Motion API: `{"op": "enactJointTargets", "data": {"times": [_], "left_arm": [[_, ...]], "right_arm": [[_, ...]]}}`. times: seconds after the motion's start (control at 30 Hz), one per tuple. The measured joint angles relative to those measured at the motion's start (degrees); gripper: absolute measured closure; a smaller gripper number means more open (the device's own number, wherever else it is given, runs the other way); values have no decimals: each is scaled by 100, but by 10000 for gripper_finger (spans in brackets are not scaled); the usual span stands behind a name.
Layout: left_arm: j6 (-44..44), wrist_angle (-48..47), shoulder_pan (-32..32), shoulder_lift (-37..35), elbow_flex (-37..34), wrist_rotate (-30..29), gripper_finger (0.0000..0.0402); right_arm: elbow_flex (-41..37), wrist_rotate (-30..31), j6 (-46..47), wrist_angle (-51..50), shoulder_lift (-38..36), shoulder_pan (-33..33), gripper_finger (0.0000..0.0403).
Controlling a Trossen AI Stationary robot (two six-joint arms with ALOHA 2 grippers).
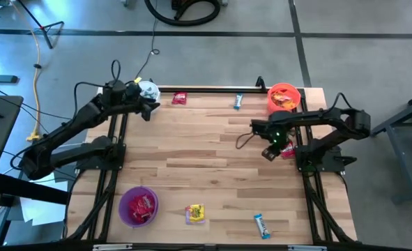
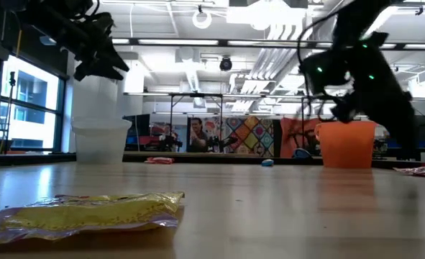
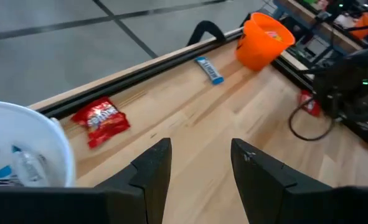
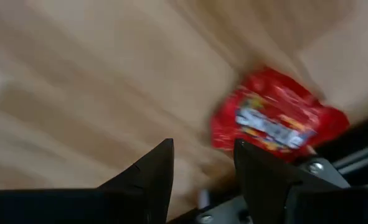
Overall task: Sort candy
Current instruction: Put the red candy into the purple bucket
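My left gripper [image 1: 146,110] [image 3: 199,146] stands open and empty beside the white bucket [image 1: 148,90] [image 3: 22,155] at the far left corner. My right gripper [image 1: 270,152] [image 4: 202,146] is open and points steeply down above the table near its right edge. It is just beside a red candy pack [image 1: 288,150] [image 4: 277,121] that lies flat there, and nothing is between its fingers. Loose candy lies flat on the table: a red pack [image 1: 179,98] [image 3: 100,121] and a blue bar [image 1: 238,102] [image 3: 209,70] by the far edge, a yellow pack [image 1: 195,213] [image 2: 83,212] and a blue bar [image 1: 261,225] near the front.
An orange bucket [image 1: 284,97] [image 2: 345,144] with candy in it stands at the far right. A purple bucket [image 1: 138,206] holding red candy stands at the near left. A dark cable [image 1: 244,139] loops over the table by the right arm. The middle of the wooden table [image 1: 206,160] is bare.
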Motion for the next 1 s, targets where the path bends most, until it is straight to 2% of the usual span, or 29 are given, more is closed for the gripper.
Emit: {"op": "enactJointTargets", "data": {"times": [0.2, 0.37, 0.5, 0.63, 0.8, 0.87, 1.0], "left_arm": [[-7, 15, -184, 2, -21, -1, 248], [-2, 13, -249, 4, -21, -2, 248], [-99, 13, -249, 4, -21, -2, 248], [-180, 11, -249, 4, -21, -2, 248], [-298, 9, -249, 4, -19, -2, 248], [-369, 9, -278, 2, -19, -3, 248], [-507, 11, -493, 2, -20, -9, 248]], "right_arm": [[-478, 909, 204, 278, -205, -54, 240], [-1014, 626, -4, 1194, -145, -518, 240], [-1051, 495, 86, 1263, -123, -802, 245], [-1060, 472, 117, 1294, -129, -970, 285], [-1050, 546, 47, 1320, -136, -1008, 382], [-996, 591, -16, 1298, -157, -993, 391], [-629, 754, -165, 1423, -337, -921, 382]]}}
